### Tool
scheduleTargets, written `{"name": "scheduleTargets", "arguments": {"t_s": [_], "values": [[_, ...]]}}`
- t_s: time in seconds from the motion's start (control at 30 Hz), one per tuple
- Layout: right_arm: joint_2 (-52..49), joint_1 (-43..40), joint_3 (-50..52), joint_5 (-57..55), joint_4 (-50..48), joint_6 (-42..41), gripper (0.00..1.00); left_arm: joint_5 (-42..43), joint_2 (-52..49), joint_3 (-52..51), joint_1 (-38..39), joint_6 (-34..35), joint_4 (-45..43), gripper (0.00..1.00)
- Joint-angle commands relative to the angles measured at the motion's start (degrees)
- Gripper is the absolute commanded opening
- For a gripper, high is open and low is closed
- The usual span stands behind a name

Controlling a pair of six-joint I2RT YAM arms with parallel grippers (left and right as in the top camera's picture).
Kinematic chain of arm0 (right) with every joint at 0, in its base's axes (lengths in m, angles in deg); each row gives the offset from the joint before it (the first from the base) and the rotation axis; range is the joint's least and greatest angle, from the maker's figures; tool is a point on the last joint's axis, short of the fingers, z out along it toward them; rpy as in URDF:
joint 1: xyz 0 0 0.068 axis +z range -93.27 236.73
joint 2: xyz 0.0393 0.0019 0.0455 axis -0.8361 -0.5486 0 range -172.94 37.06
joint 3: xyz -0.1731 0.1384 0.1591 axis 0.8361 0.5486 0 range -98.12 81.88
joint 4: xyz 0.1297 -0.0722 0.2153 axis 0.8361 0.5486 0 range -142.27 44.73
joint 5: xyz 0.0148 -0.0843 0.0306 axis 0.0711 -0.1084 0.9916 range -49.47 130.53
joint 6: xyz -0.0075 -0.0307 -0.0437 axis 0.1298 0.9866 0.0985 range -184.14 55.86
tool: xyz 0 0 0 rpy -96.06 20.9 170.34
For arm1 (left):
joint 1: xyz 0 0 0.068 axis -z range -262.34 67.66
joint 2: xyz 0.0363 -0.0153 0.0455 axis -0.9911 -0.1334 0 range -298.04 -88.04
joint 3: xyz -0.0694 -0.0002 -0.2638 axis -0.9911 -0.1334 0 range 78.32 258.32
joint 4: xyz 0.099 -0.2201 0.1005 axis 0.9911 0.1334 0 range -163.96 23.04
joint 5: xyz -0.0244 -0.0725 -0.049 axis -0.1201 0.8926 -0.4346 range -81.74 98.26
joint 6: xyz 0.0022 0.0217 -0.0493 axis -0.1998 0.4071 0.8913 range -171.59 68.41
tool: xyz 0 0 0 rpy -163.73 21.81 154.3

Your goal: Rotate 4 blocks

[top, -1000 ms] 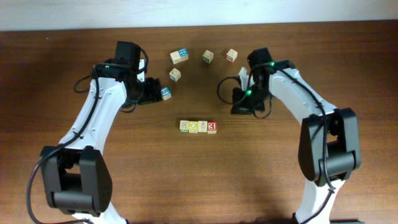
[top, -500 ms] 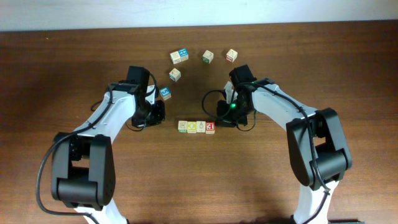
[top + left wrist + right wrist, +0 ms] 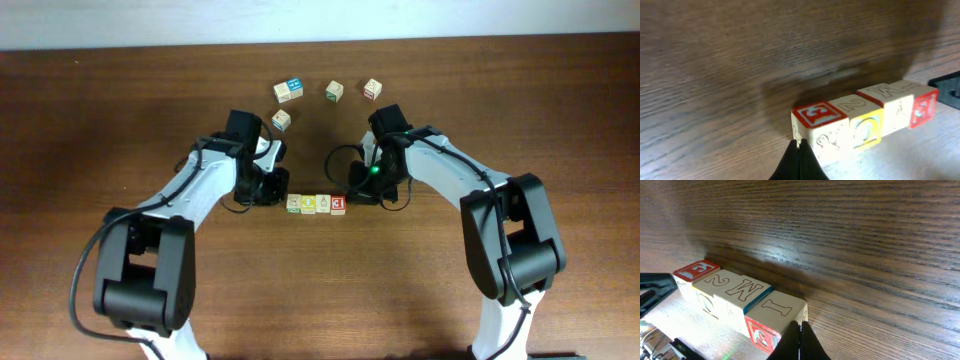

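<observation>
Overhead: four blocks (image 3: 317, 204) in a touching row on table (image 3: 120, 80), left gripper (image 3: 274, 190) and right gripper (image 3: 358, 194) at opposite ends; left wrist: jaws together at row's end; right wrist: same; advise gentle, opposed pushes to pivot.

Four alphabet blocks (image 3: 317, 204) in one row on the desk (image 3: 420, 300).
We see pale wooden cubes touching side to side, a red-printed cube (image 3: 339, 204) at one end, a yellow-printed cube (image 3: 295, 203) further in.

I work over a dark brown wood-grain bench (image 3: 100, 120), softly glared in places; a pale strip (image 3: 300, 18) borders its far edge.
</observation>
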Motion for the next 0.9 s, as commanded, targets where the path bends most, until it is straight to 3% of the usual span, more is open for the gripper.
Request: {"name": "scheduleTargets", "arguments": {"t_s": [0.0, 0.33, 0.53, 0.73, 0.87], "values": [[-0.1, 0.5, 0.4, -0.7, 0.0, -0.3, 0.04, 2.5, -2.7, -0.6, 0.0, -1.1, -0.4, 0.0], [-0.1, 0.5, 0.4, -0.8, 0.2, -0.3, 0.04, 7.5, -2.7, -0.6, -1.6, -1.1, -0.7, 0.0], [-0.1, 0.5, 0.4, -0.8, 0.2, -0.3, 0.04, 7.4, -2.7, -0.6, -1.9, -1.1, -0.7, 0.0], [-0.6, 0.6, 1.6, -3.3, 0.0, -6.4, 0.04, 7.5, -2.7, -0.6, -1.9, -1.1, -0.7, 0.0], [-1.0, 0.6, 1.6, -1.4, -0.3, -4.7, 0.04, 7.5, -2.7, -0.6, -1.9, -1.1, -0.5, 0.0]]}}
